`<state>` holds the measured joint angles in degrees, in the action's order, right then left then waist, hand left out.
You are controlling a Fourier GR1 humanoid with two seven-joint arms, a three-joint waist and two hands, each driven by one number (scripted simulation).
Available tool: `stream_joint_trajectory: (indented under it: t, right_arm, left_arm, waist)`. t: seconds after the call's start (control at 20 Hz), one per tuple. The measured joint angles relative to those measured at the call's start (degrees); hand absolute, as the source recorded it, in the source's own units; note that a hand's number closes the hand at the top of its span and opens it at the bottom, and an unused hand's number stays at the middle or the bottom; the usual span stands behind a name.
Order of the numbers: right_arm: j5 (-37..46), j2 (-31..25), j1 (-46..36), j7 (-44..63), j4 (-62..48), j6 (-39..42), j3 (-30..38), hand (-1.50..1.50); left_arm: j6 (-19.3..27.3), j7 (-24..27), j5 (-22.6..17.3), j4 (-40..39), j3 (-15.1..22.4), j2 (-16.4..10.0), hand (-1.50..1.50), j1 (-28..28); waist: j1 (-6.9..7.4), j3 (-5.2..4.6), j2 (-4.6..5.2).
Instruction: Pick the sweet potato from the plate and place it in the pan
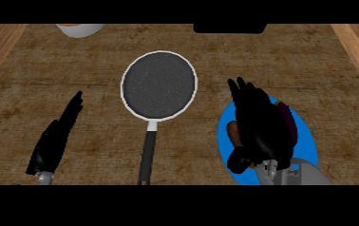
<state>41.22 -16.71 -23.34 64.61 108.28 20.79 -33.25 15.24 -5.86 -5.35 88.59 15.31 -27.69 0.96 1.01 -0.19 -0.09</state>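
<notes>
Plate (307, 146) holds sweet potato (233, 134) (under right hand (259, 125)), beside pan (159, 85).

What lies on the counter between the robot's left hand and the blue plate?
In the head view, the pan lies between the left hand and the blue plate, with its black handle running toward the view's lower edge.

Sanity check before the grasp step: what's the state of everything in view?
Round dark pan, white rim, black handle: empty, flat on the counter.
Round blue plate: loaded, partly covered.
Reddish-brown sweet potato: lying on the plate, mostly covered.
Black right hand: open, fingers straight, over the sweet potato.
Black left hand: open, resting at the left, holding nothing.
White bowl, far left: cut by the edge, orange inside.
</notes>
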Motion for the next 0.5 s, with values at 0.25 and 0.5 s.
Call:
stream_joint_trajectory:
  t: [0.25,0.5]
  right_arm:
    - [0.55,4.67,-2.85,0.97,-7.45,2.66,-0.25,-1.50]
    - [1.02,6.80,-3.10,1.34,-13.95,5.79,0.11,-1.50]
  left_arm:
    - [-0.50,-0.25,-0.25,-0.01,-0.80,-0.14,0.00,-0.14]
    - [-0.07,0.08,0.34,0.18,-0.45,0.57,0.00,0.68]
  waist:
    - [0.03,-0.01,0.02]
    - [-0.25,-0.02,-0.06]
